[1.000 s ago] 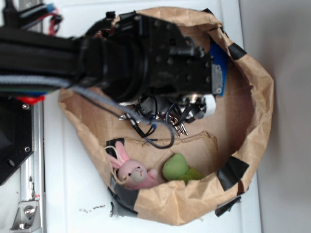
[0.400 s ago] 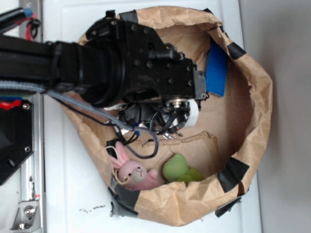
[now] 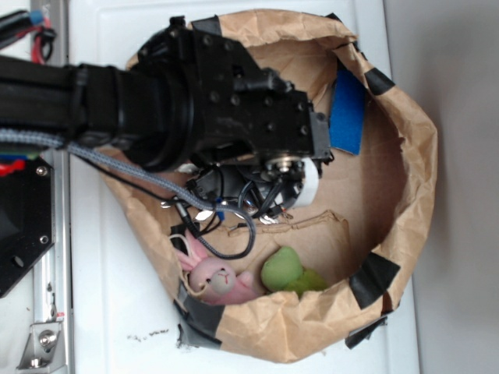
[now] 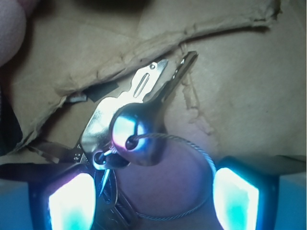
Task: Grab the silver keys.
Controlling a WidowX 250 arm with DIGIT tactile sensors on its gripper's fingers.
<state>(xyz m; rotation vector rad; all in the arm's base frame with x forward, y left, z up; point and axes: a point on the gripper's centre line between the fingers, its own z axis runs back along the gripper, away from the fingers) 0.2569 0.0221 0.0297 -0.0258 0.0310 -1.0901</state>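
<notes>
- The black arm (image 3: pixel 140 101) is reached in from the left over the brown paper bag (image 3: pixel 405 226), its wrist pointed down at the bag's floor.
- The gripper (image 4: pixel 153 191) is seen spread wide, nothing clamped.
- The silver keys (image 4: pixel 132 124) are found fanned on the cardboard between the glowing fingertips (image 4: pixel 72 201), nearer the left one.
- A pink bunny (image 3: pixel 212 279) and a green toy (image 3: pixel 284 270) lie at the near wall; a blue block (image 3: pixel 348 109) at the far right.

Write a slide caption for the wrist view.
Silver keys on a wire ring lie on brown cardboard, between the open end effector pads.
</notes>
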